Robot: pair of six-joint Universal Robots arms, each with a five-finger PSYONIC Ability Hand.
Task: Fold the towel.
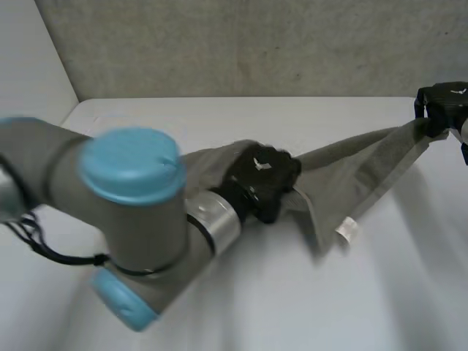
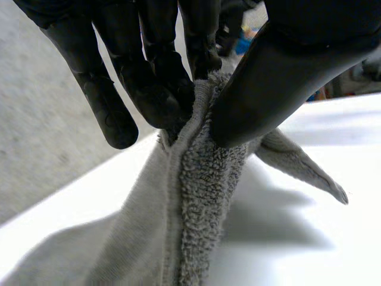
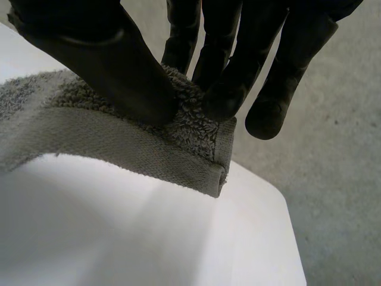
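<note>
A: Biggest first?
B: White bench (image 1: pixel 241 307), fills the lower two thirds of the head view. Rough grey wall (image 1: pixel 256 44) runs across the top.
A: Next?
B: Left arm (image 1: pixel 131 212), grey with light-blue caps. Comes in at the left edge and reaches to frame centre.
A: Where's the towel?
B: Grey terry towel (image 1: pixel 358 172) runs from centre to upper right of the head view, raised and pulled taut between the two hands. Its left part sits behind the left arm, mid frame. A flap hangs down right of centre; can't tell if it touches the bench.
A: Hands?
B: Black left hand (image 1: pixel 262 181), dead centre of the head view. In its wrist view the fingers (image 2: pixel 155 89) and thumb are clamped on a bunched fold of the towel, and the cloth drops away from the pinch towards the bench. Black right hand (image 1: pixel 442 102) sits at the right edge, upper part, by the bench's far right corner. In its wrist view the thumb squeezes the towel's hemmed corner against the fingertips, and the corner is held clear above the bench.
A: Anything small?
B: White label (image 1: pixel 348 230) at the low end of the hanging flap, right of centre.
</note>
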